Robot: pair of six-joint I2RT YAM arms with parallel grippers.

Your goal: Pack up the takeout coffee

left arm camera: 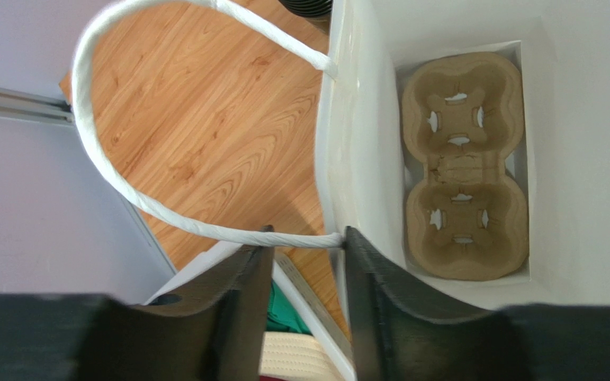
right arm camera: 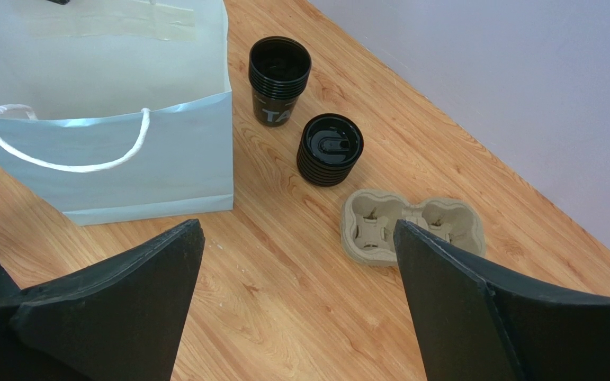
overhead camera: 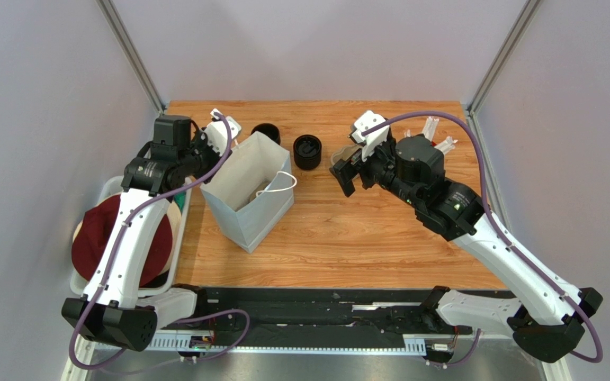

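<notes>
- The left tool [left arm camera: 308,235] has its jaws slightly parted astride the rim of the white paper bag [overhead camera: 244,202], at a handle root, with no visible pinch.
- The right tool [right arm camera: 298,232] is spread wide above the counter [overhead camera: 348,238], holding nothing.
- A cardboard carrier [left arm camera: 463,171] lies flat on the bag's bottom.
- Beside the bag stand an open black cup [right arm camera: 279,79] and a ridged, lid-topped black stack [right arm camera: 330,151], with a second carrier [right arm camera: 411,226] near them.
- I cannot tell which black piece is the takeout coffee.
</notes>
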